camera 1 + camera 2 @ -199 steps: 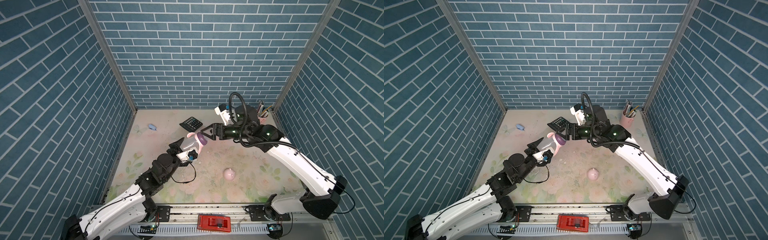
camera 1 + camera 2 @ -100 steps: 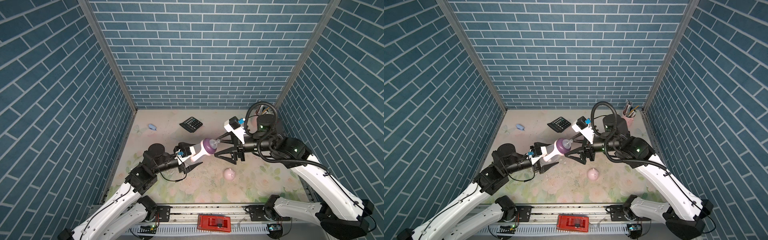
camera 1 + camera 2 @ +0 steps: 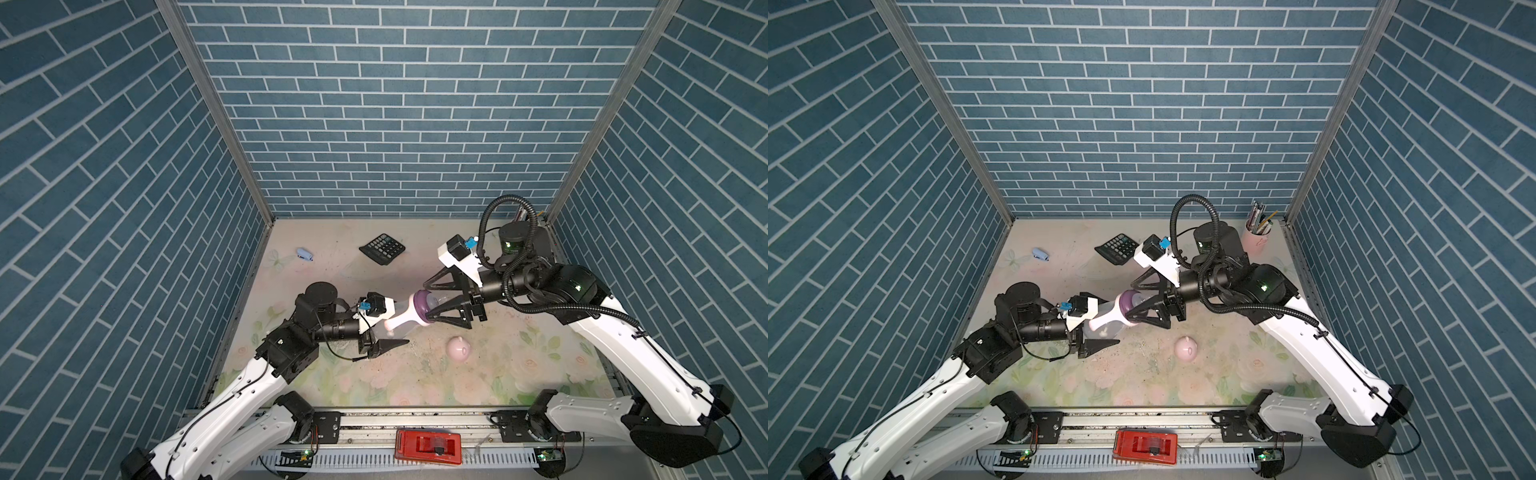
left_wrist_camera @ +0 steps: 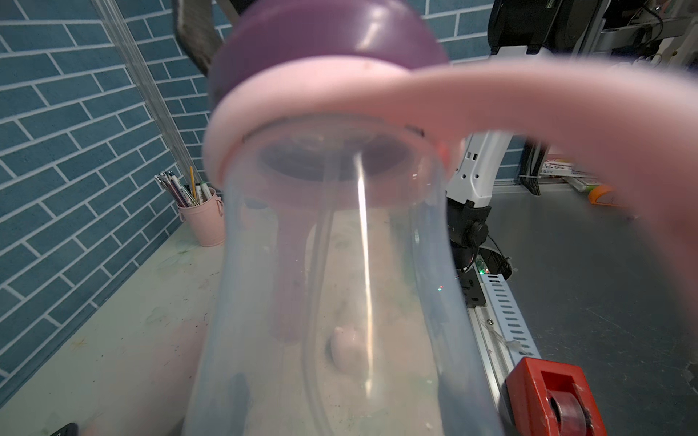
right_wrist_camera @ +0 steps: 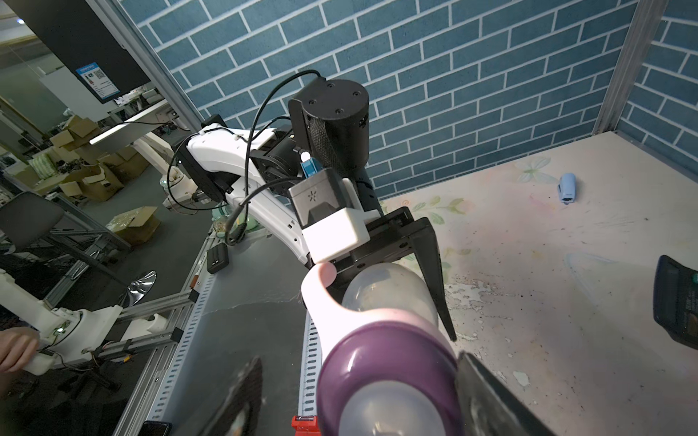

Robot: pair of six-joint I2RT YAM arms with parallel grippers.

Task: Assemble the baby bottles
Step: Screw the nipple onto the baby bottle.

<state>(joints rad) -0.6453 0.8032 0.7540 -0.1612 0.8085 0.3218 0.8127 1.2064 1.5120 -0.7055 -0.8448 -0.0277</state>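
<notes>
The baby bottle hangs above the mat, lying nearly level. Its translucent body (image 3: 400, 323) is clamped in my left gripper (image 3: 401, 328), which is shut on it. The pink handle ring (image 4: 528, 102) and the purple collar (image 3: 422, 309) with its clear nipple (image 5: 393, 411) sit on the neck and point at my right gripper (image 3: 426, 302). That gripper is open and straddles the collar (image 5: 377, 362). One of its fingers (image 5: 487, 400) touches the collar and the other stands apart from it. The pink eared cap (image 3: 458, 348) lies on the mat below, also in the second top view (image 3: 1185, 348).
A black calculator (image 3: 381, 248) and a small blue stapler (image 3: 304, 254) lie toward the back of the mat. The pink pen cup (image 3: 1258, 239) stands in the back right corner. A red block (image 3: 428, 445) sits on the front rail.
My left arm swung the bottle round until it lay level, pointing right. My right gripper pulled back to the right, then moved left over the nipple onto the collar, its jaws narrowing a little.
</notes>
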